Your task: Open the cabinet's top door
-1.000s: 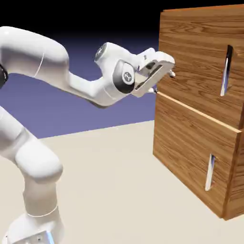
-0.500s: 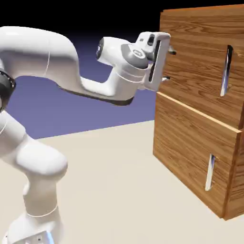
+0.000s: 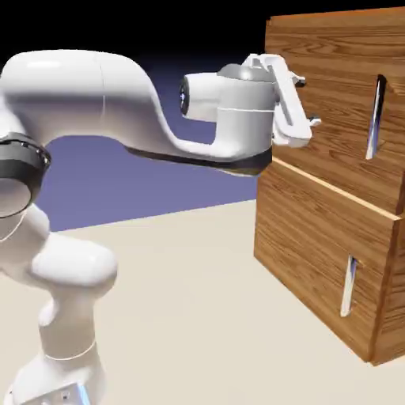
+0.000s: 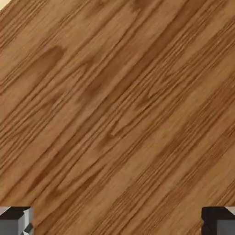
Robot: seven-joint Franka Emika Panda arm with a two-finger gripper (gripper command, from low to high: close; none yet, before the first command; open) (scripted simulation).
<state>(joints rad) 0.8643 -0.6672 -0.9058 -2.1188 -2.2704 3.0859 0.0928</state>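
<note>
Facing the top door with the hand spread wide and holding nothing, presumably to straddle its upright handle. Sits on the exterior view's right, apparently closed

Simulated robot scene: rendered arm, cabinet, plain blue-violet backdrop.

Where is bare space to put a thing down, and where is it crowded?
The pale floor looks bare between the arm's base and the cabinet. It is tight by the top door, where the open hand is close.
</note>
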